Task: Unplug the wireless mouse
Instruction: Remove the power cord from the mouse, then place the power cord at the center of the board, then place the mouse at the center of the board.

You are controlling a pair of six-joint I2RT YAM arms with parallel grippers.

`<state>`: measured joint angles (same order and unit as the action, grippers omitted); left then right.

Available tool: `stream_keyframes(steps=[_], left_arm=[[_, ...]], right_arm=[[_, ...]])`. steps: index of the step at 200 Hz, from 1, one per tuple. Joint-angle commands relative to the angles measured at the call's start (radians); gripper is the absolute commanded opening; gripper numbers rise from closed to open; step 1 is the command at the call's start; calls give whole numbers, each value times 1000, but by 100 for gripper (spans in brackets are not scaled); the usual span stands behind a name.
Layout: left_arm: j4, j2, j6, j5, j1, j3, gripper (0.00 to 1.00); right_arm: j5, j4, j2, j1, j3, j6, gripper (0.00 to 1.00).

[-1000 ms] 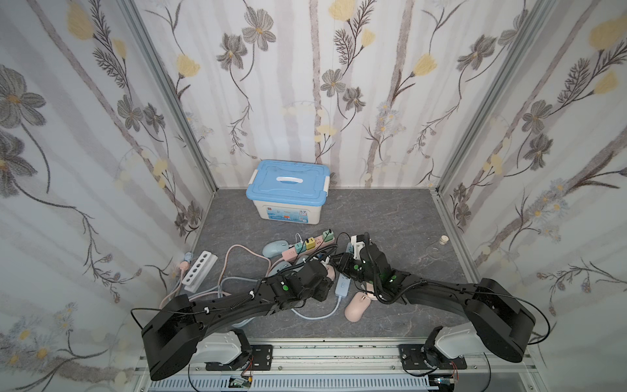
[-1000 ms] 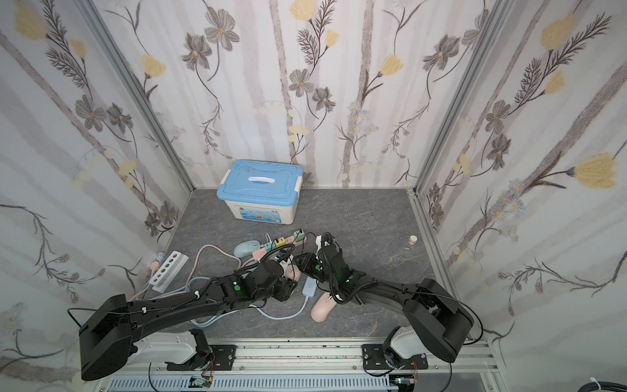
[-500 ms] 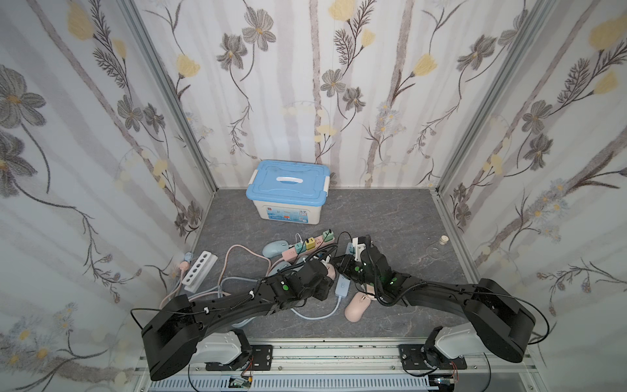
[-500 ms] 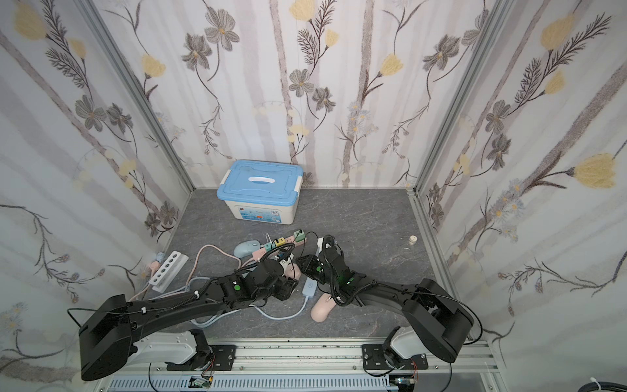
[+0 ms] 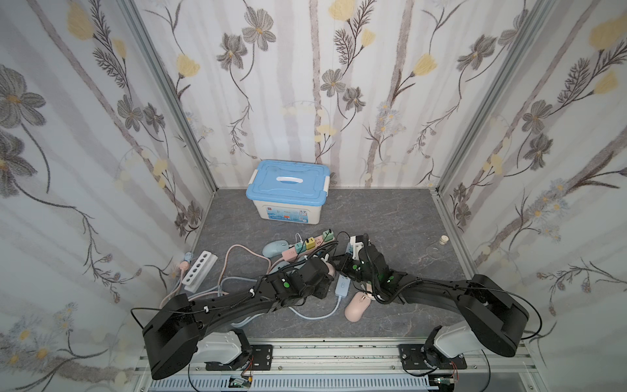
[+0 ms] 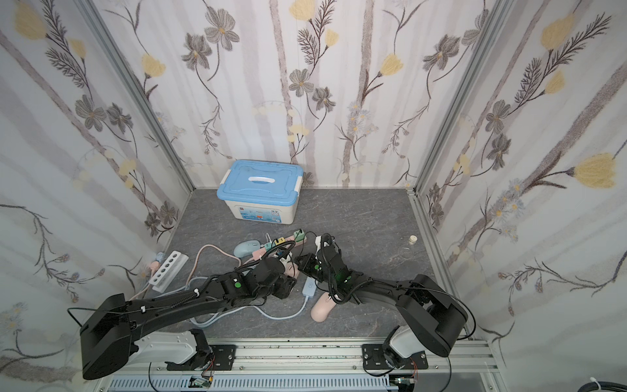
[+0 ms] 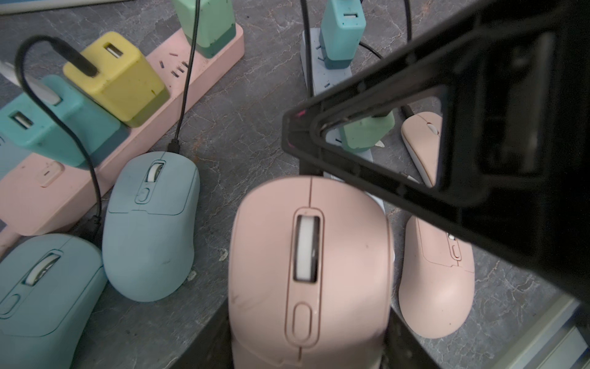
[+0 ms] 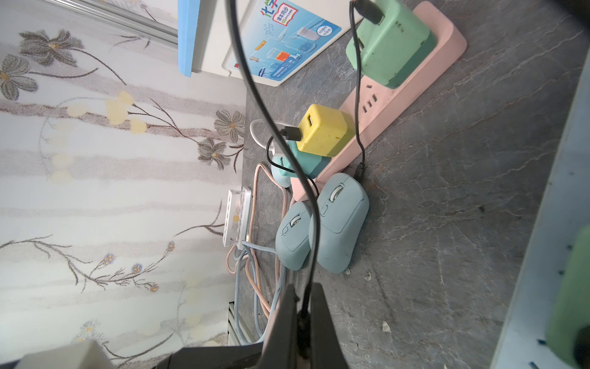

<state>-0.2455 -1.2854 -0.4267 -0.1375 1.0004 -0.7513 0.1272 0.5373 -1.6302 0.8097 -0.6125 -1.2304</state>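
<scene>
Back wall taken as twelve o'clock in both top views. Out at nine o'clock of the grippers, a white power strip [image 5: 200, 275] among loose pink and blue cords. Closer in, at eleven o'clock, a pink power strip [image 7: 207, 64] loaded with coloured chargers, a blue mouse [image 7: 150, 223] just beside.

Next, the left gripper [image 7: 306, 338]: half spread and clamped on the flanks of the pink wireless mouse [image 7: 306, 255], near the middle of the floor. Seems to aim the mouse's long axis, nose first, toward roughly two o'clock.

Right at that nose, from about three o'clock, the right gripper [image 8: 301, 306]: pinched fully closed on a thin black cable [image 8: 314, 223]. No telling the plug's seat in the mouse's port: hidden behind the black finger in the left wrist view.

Probably calls for a straight pull along that long axis, away from the nose toward two o'clock, by the right arm as the nearer to the cable, with the left only bracing. Best kept free of sideways tug, to spare the plug.

Farthest right, at five o'clock, a second pink mouse [image 5: 356, 307] lying loose on the floor.
</scene>
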Motion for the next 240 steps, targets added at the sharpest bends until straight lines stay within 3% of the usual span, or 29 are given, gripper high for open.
stream_keyframes(steps=[1, 41, 87, 131, 138, 152, 165, 197, 240], left_arm=[[-16, -7, -63, 68, 4, -7, 0], [-197, -69, -118, 131, 6, -75, 0], [-161, -24, -194, 91, 6, -11, 0], [-322, -96, -208, 88, 4, -76, 0], [-332, -106, -213, 87, 4, -78, 0], [-325, -126, -222, 95, 4, -71, 0], [-317, -139, -230, 95, 3, -68, 2], [-317, -186, -224, 90, -4, -80, 10], [-282, -274, -202, 79, -31, -97, 15]], right_arm=[[-3, 108, -3, -11, 0, 17, 0], [122, -39, -25, -70, -104, 116, 0], [27, 120, -17, -56, 1, 9, 0], [54, -87, -60, -61, -114, 60, 0], [60, -94, -67, -61, -118, 62, 11], [69, -76, -65, -60, -118, 62, 43], [61, -70, -45, -60, -114, 66, 59], [-14, -95, 78, -63, -82, 103, 72], [-107, -153, 282, -86, -12, 136, 73]])
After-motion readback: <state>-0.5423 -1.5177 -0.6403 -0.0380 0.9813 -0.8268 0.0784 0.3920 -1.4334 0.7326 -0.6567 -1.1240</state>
